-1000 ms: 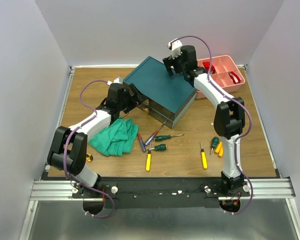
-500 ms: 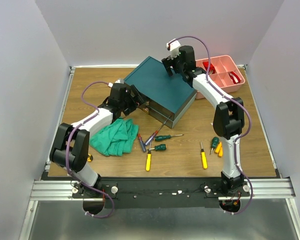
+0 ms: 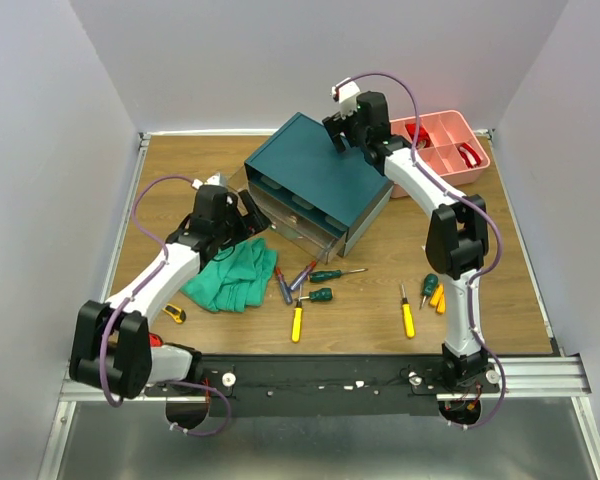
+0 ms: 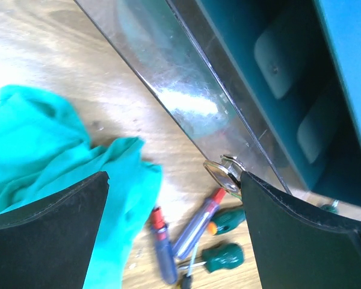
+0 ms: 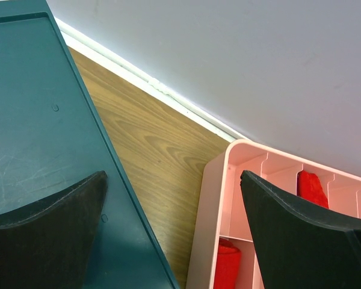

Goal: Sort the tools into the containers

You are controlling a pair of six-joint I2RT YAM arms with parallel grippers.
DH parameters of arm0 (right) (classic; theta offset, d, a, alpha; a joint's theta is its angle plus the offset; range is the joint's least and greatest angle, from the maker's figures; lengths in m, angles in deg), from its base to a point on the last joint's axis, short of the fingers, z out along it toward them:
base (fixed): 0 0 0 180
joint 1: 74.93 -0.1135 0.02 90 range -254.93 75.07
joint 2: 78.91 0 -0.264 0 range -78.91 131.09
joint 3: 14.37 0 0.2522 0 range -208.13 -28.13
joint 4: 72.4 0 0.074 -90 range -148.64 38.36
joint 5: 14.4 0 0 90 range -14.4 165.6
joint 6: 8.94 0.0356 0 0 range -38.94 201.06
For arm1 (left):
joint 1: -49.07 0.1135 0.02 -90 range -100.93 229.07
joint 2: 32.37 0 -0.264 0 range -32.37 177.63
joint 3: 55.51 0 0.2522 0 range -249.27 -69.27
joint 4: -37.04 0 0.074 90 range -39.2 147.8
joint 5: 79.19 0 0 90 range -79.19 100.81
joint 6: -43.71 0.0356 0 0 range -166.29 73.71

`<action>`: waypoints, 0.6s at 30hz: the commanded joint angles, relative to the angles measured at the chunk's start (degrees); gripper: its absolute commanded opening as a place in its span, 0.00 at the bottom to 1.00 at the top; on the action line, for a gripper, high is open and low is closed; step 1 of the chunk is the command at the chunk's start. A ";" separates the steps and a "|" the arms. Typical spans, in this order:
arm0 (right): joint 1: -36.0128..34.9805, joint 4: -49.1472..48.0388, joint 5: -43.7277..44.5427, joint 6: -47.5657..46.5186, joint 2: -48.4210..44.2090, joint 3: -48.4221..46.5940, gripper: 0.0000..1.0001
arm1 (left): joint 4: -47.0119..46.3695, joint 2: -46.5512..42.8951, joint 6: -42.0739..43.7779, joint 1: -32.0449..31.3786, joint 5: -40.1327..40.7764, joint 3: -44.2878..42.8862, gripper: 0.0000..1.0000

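We have our left claw [image 4: 174,177] spread wide with nothing in it. It hangs just off the near-left front of the box [image 3: 320,180], beside a clear drawer [image 4: 183,90] that stands out from that front. We cannot tell whether a finger touches the drawer. A green cloth [image 3: 232,275] lies crumpled off the box's near-left corner, under the claw.

Our right claw [image 5: 172,174] is open too and grips nothing. It sits over the far right edge of the box top, between the box and a pink tray [image 5: 219,198]. The tray lies just right of the box, with red pieces in its cells.

The tools lie on the table [image 3: 180,170] in front of the box. Two red-and-blue screwdrivers [image 4: 195,223] lie nearest the drawer front, next to the cloth's edge. Two green screwdrivers [image 3: 320,295] lie just beyond them, and a yellow screwdriver [image 3: 297,322] is farther out from the box. Well to the right of that cluster we see a second yellow one [image 3: 407,318], with a green-and-orange pair [image 3: 433,292] side by side just right of it.
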 commanded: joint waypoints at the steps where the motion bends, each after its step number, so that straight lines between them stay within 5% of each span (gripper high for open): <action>1: -0.74 2.82 1.82 -1.72 0.51 2.75 1.00 | 8.00 -4.20 6.61 1.94 3.67 5.03 0.99; 7: -1.01 2.65 2.09 -2.42 -1.08 4.42 1.00 | 10.10 -8.15 9.95 2.73 4.99 4.42 0.99; 18: -1.01 2.73 2.18 -1.64 -6.17 6.88 1.00 | 32.41 -13.95 13.99 11.08 26.16 -7.89 0.99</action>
